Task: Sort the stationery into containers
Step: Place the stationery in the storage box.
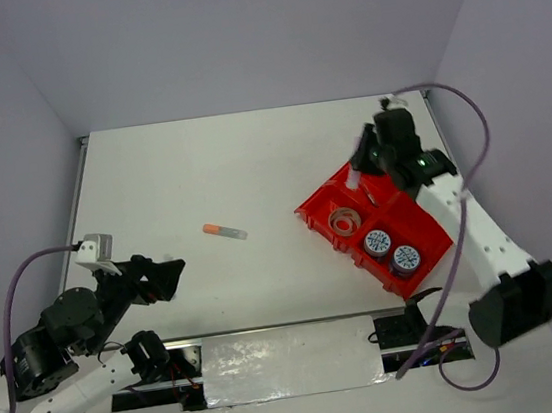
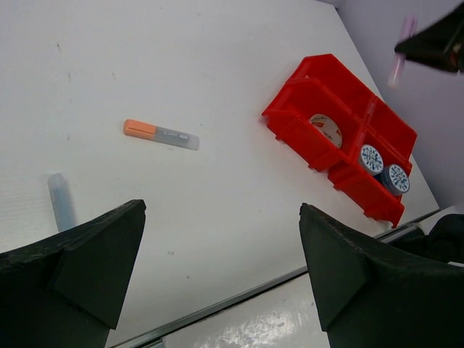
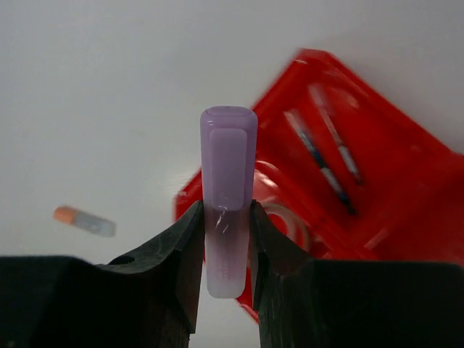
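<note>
"So why is the right gripper point(image 3: 226, 239) up over the red tray point(image 1: 312, 209)?"

"It's clamped on the pink stick point(image 3: 228, 159) near its middle, probably to drop it in the tray, where pens point(image 3: 319, 156) are lying in the long compartment."

"And the left gripper point(image 2: 221, 210)?"

"Fingers wide apart, holding nothing, above the white table point(image 1: 200, 165). An orange-tipped marker point(image 1: 225, 231) lies loose there, well apart from the tray. Plain pale walls stand all round."

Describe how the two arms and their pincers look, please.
The left arm and right arm have white links and black joints. The left pincer and right pincer each have two black wedge-shaped fingers. A purple-grey cable loops from each wrist.
</note>
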